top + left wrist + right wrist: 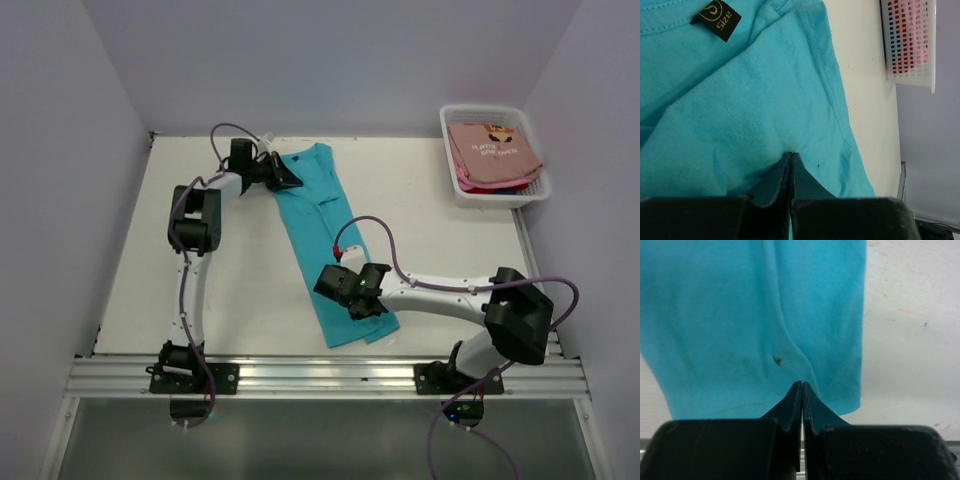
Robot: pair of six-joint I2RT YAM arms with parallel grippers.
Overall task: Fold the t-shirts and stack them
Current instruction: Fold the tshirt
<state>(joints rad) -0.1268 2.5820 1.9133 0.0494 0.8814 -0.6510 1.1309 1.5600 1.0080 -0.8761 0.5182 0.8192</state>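
Observation:
A teal t-shirt [315, 230] lies on the white table as a long narrow strip, running from the far left towards the near middle. My left gripper [287, 177] is shut on its far collar end. In the left wrist view the cloth [740, 100] puckers at the closed tips [791, 154], with the black size label [716, 20] above. My right gripper [370, 305] is shut and empty above the near hem end. In the right wrist view the cloth [740, 315] lies free below the closed tips [802, 383]. A salmon-pink t-shirt [495, 150] lies folded on top of others in the basket.
The white plastic basket [497, 197] stands at the far right corner and also shows in the left wrist view [912, 75]; red and pink cloth shows through its mesh. Grey walls enclose the table on three sides. A metal rail [320, 375] runs along the near edge.

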